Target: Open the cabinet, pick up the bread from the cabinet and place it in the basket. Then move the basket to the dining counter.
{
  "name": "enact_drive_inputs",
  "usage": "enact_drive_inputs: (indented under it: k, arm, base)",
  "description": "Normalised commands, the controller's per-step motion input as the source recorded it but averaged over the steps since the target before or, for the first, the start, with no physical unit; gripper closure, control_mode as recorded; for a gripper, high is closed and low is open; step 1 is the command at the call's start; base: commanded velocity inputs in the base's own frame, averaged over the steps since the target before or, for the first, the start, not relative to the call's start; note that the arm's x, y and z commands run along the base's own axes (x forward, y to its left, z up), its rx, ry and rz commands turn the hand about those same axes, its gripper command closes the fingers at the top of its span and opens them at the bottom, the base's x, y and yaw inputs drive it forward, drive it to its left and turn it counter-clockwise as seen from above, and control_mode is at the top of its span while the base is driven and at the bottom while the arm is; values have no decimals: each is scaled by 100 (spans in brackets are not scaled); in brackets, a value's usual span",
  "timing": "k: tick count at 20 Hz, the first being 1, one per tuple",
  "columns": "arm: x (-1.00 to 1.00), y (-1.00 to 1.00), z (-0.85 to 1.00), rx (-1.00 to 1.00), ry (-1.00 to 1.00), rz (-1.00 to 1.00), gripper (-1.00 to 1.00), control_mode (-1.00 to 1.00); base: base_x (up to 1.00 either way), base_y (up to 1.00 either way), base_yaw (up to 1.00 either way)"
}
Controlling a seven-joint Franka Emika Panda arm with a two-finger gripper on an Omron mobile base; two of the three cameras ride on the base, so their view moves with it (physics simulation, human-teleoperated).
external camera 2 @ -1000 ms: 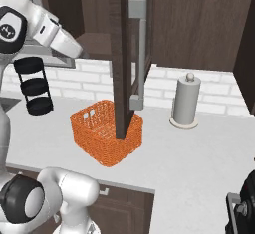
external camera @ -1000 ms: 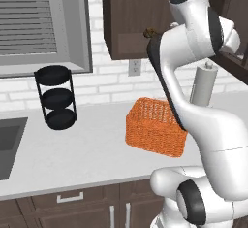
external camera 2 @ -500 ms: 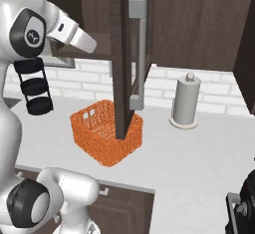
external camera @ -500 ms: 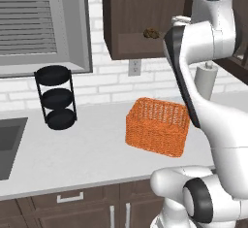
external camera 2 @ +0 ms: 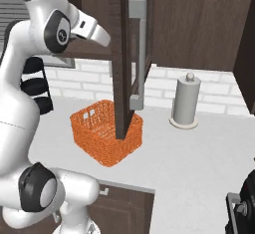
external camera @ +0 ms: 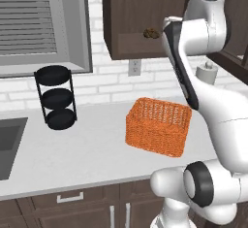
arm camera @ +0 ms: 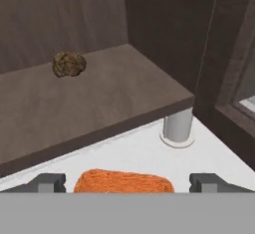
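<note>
A: Where's the bread?
B: Bread (arm camera: pixel 69 64) sits on the cabinet (external camera: pixel 140 18) shelf, toward the back, nothing touching it. Left base view has it as a small brown lump just inside the cabinet opening.
A: Cabinet door?
B: Door (external camera 2: pixel 127 58) is swung out wide, edge-on in the right base view, silver bar handle (external camera 2: pixel 141 51) facing right.
A: Hand?
B: Hand (arm camera: pixel 127 182) is spread wide open and empty, level with the cabinet shelf front, well short of the bread.
A: Basket?
B: Basket (external camera: pixel 158 126) is on the white counter (external camera: pixel 72 149) below the cabinet, empty as far as I can see. In the right base view the door edge overlaps it.
A: Anything else near the cabinet?
B: Paper towel roll (external camera 2: pixel 186 100) on the counter, below the cabinet and right of the basket. Black three-tier rack (external camera: pixel 54 97) well left of the cabinet, by the window (external camera: pixel 41 23).
</note>
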Motion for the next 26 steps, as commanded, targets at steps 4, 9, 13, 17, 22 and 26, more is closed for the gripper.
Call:
enact_drive_inputs:
  k: [4,9,13,17,22,26]
  arm:
    - [50,1,0,0,0,22,-100,-100]
    - [42,0,-4,0,0,23,-100,-100]
    - [29,0,-6,0,-4,21,-100,-100]
    - [54,6,-4,0,0,11,-100,-100]
    - [54,3,-12,0,0,5,-100,-100]
    - [37,0,-17,0,0,5,-100,-100]
  base:
    - [0,0,0]
    - [0,0,0]
    - [0,0,0]
    - [0,0,0]
    - [0,0,0]
    - [0,0,0]
